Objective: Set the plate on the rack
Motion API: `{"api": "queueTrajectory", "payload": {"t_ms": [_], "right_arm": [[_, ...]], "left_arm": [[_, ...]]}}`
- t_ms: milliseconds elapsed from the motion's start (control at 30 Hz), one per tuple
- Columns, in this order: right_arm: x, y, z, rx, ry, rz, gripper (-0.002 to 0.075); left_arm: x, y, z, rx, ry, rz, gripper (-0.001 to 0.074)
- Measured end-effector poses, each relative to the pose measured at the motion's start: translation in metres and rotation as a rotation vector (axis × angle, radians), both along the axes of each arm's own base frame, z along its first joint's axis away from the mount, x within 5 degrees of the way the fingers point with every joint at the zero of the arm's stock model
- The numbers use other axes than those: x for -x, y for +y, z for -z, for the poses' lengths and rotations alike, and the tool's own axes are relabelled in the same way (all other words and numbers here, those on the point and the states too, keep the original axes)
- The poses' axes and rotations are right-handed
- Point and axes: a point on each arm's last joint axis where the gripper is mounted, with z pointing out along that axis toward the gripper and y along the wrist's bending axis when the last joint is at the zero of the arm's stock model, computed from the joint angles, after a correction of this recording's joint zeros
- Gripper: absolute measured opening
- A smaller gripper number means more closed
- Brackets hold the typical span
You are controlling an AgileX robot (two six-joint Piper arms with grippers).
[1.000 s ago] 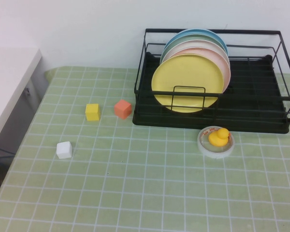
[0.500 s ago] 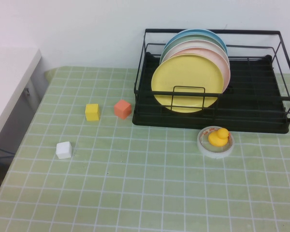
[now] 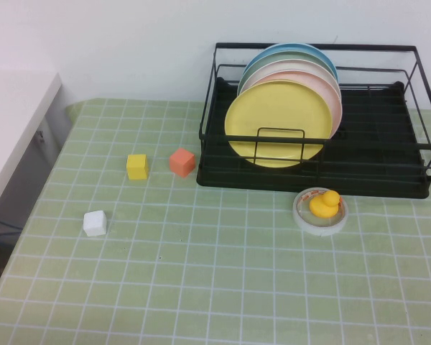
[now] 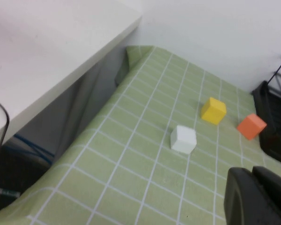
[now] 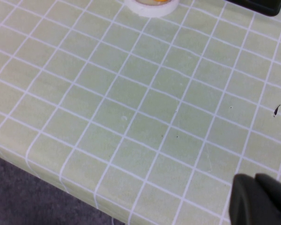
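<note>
Your plate [image 3: 279, 122] already stands upright in the rack [image 3: 373, 162], at the front of a row of plates and leaning back on the pink plate [image 3: 332, 97] behind it, its lower edge down among the wires near the rack's left end. Judged from that, the placing looks done, so the step in hand is simply to stay clear.

Your left gripper [image 4: 257, 197] is out of the high view; its own camera shows it above the desk [image 3: 223, 280] at the left edge, short of the white cube [image 4: 183, 138], with the yellow cube [image 4: 213, 110] and orange cube [image 4: 251, 126] further on. Its fingers are closed and hold nothing. Your right gripper [image 5: 262, 199] hangs over bare checked cloth near the front edge of the desk, fingers closed and empty too, with the little dish holding the yellow duck [image 3: 325, 203] well ahead of it.

To finish well, keep both arms back and low and do not sweep toward the rack, since a nudge could tip the leaning row. If you must move, lift away from the cubes first.

Against the earlier frames nothing differs: plate, rack, cubes and duck sit exactly as they did.
</note>
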Motion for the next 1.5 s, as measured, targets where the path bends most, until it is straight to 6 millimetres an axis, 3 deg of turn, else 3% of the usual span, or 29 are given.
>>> {"api": "queueTrajectory", "payload": {"t_ms": [333, 600, 833, 1067, 1500], "right_arm": [[0.0, 0.0, 0.0, -0.002, 0.001, 0.0, 0.0], [0.0, 0.0, 0.0, -0.002, 0.001, 0.0, 0.0], [0.0, 0.0, 0.0, -0.002, 0.001, 0.0, 0.0], [0.0, 0.0, 0.0, -0.002, 0.001, 0.0, 0.0], [0.0, 0.0, 0.0, -0.002, 0.001, 0.0, 0.0]], "left_arm": [[0.0, 0.0, 0.005, -0.013, 0.01, 0.003, -0.0001], [-0.001, -0.004, -0.002, -0.02, -0.071, 0.049, -0.0001], [0.001, -0.006, 0.008, -0.035, 0.05, 0.077, -0.0001], [0.002, -0.009, 0.01, -0.22, 0.056, 0.15, -0.0001], [0.002, -0.01, 0.01, -0.289, 0.053, 0.18, -0.0001]]}}
